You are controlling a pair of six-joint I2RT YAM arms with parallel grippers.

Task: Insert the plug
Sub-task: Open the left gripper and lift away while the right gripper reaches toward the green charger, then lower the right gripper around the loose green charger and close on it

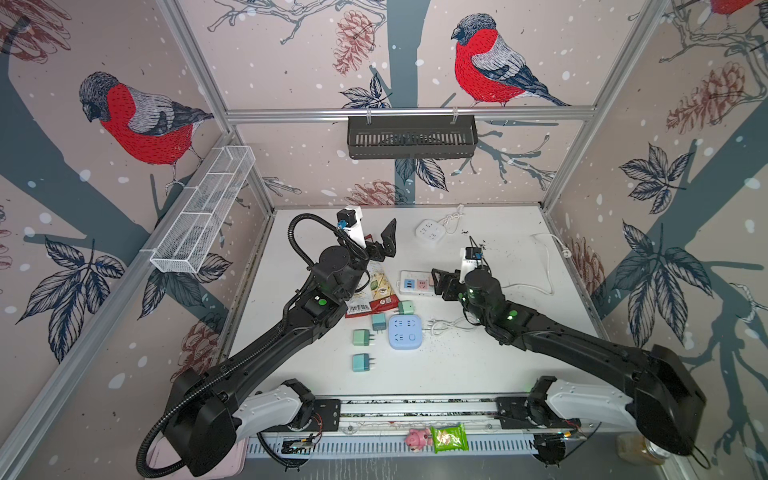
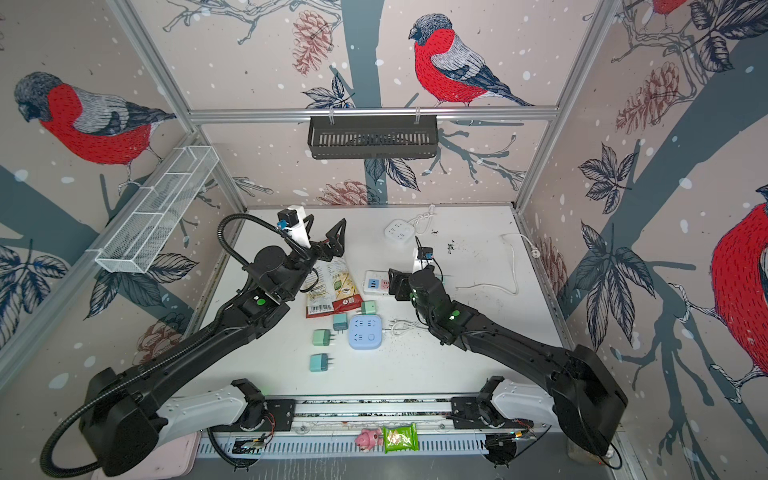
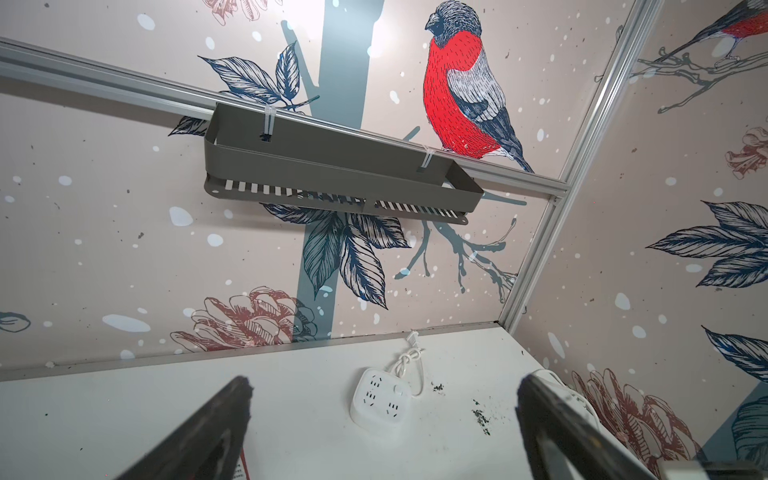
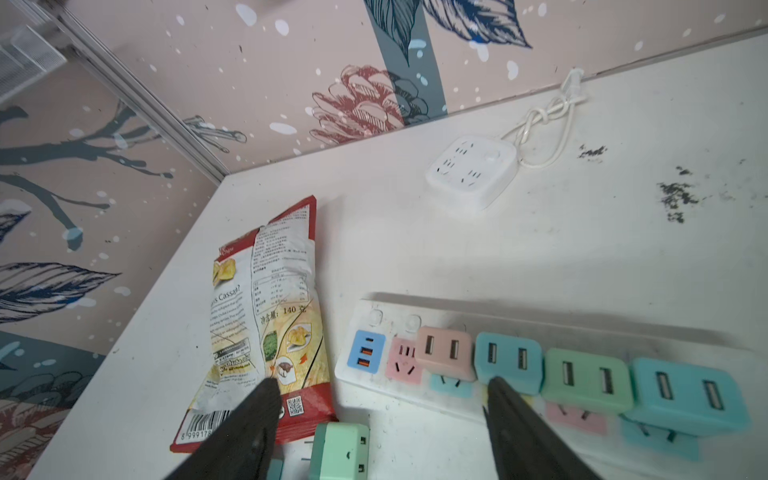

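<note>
Flat white worktop (image 1: pixel 478 365), filling lower centre of both top views. Crinkled red-and-white snack bag (image 1: pixel 380 291), centre, lying flat. Directly right of it, long white power strip (image 1: pixel 415 286), four coloured adapters plugged in. Raised left end effector (image 2: pixel 325 230), upper centre-left, jaws spread wide, empty. At strip, right end effector (image 4: pixel 382 384), jaws partly apart, gripping nothing. Loose mint-green cube plug (image 1: pixel 406 307), just below strip, beside bag's lower corner.
</note>
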